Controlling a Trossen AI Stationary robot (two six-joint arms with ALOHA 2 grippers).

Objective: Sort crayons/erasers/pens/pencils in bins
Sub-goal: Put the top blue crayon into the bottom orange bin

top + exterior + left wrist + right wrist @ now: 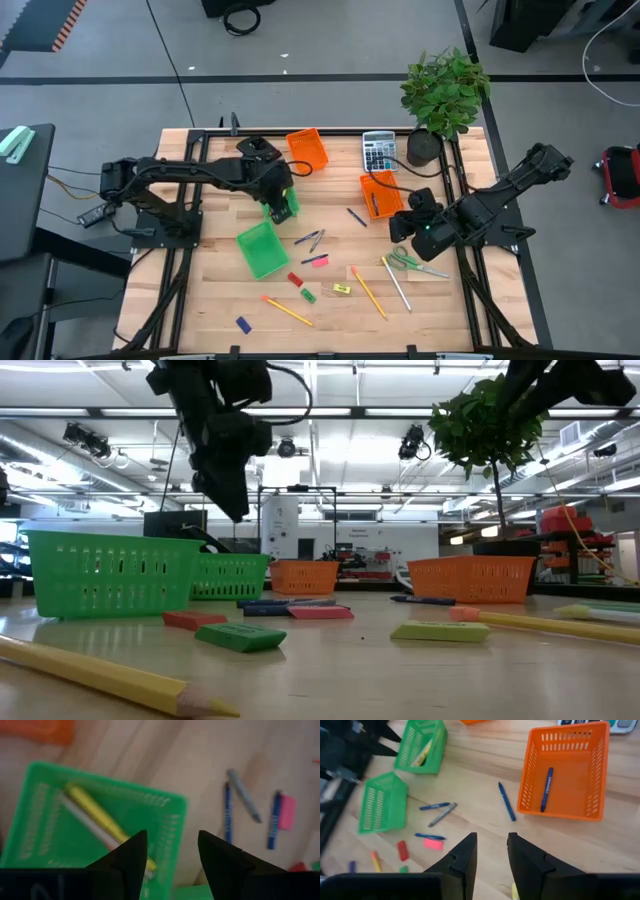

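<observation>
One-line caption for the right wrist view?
Open right gripper above an orange bin holding one blue pen.

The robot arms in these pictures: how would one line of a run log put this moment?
left gripper: open, empty, over green bin holding a yellow and a whitish stick | right gripper: open, empty, near orange bin holding one blue pen | pens, erasers unsorted

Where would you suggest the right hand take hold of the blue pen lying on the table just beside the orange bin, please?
Probably at mid-shaft, coming straight down. The blue pen lies flat and alone on the bare wood, clear of the orange bin beside it, so its middle is free on both sides. The right hand, open above the table, would best set its fingers across the pen's narrow width.
</observation>
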